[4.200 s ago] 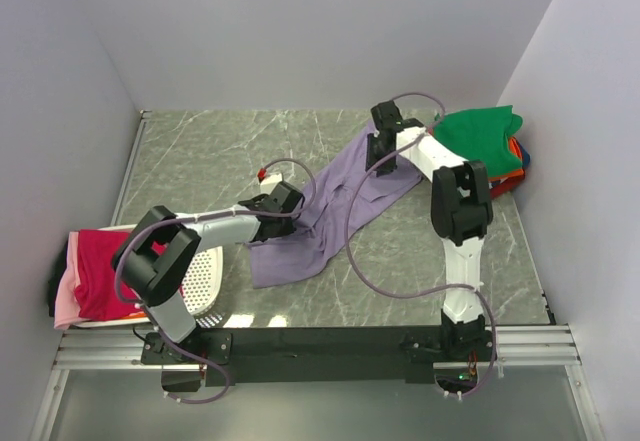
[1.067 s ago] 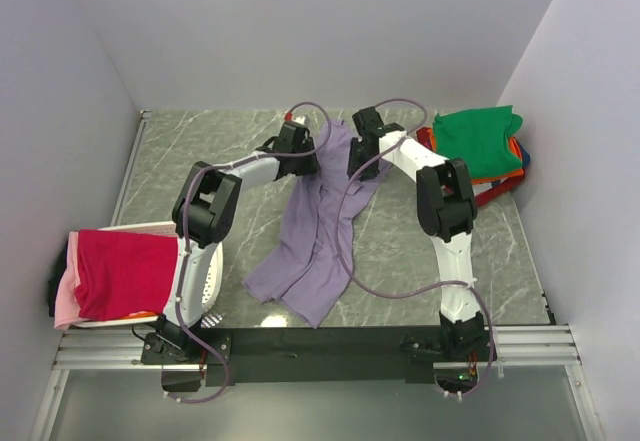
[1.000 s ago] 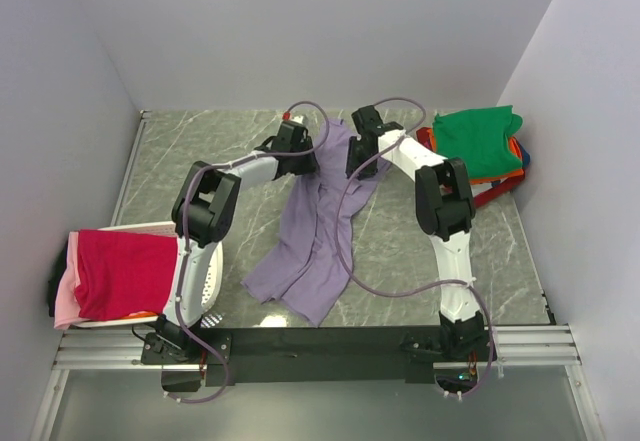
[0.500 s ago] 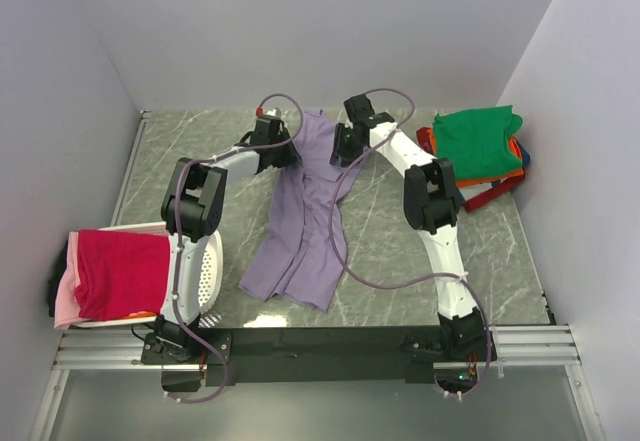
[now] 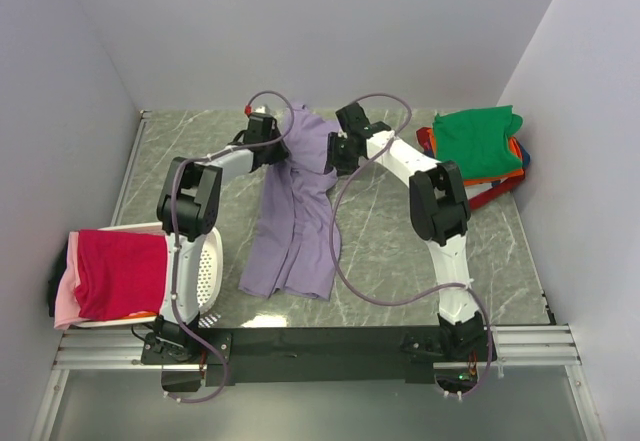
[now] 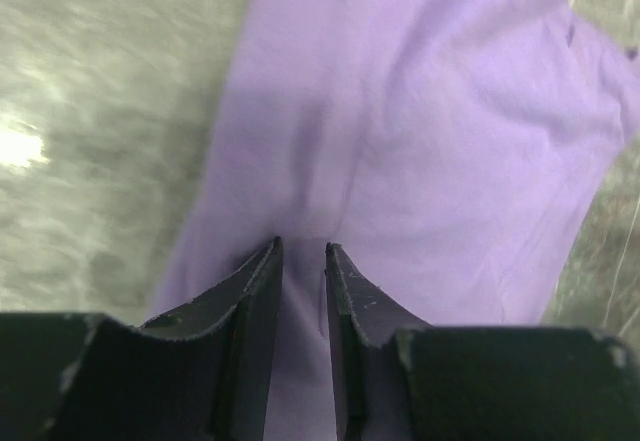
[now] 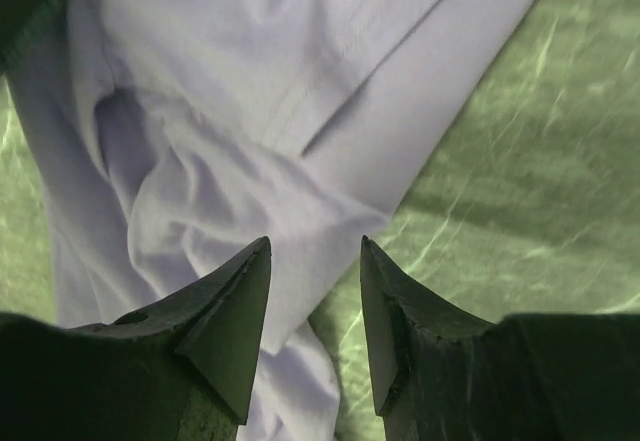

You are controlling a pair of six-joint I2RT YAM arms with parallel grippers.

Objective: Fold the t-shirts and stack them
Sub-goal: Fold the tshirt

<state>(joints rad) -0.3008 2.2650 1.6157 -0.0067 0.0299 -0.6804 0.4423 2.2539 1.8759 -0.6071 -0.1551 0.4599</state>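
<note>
Purple cloth runs down the middle of the worktop [image 5: 200, 151]: the purple shirt [image 5: 293, 231] lies as a long rumpled strip from near the far edge towards the near edge, its lower hem well short of that edge. At the shirt's far end the two arms meet from either side. The left gripper [image 6: 300, 261] has its fingers [image 6: 262, 271] drawn close, with the cloth lying beneath the narrow gap between them. The right gripper [image 7: 313, 251] sits over the shirt's right border, where the cloth's edge crosses under it onto stone; its fingers stand a little apart, and whether they grip the cloth cannot be told. Bare stone shows between the shirt and the left edge, and again between the shirt and the right edge. In the far right corner a green shirt [image 5: 478, 141] tops a pile against the wall. At the near left corner a magenta shirt [image 5: 120, 271] drapes over a white basket [image 5: 208, 271], just beside the left arm.
</note>
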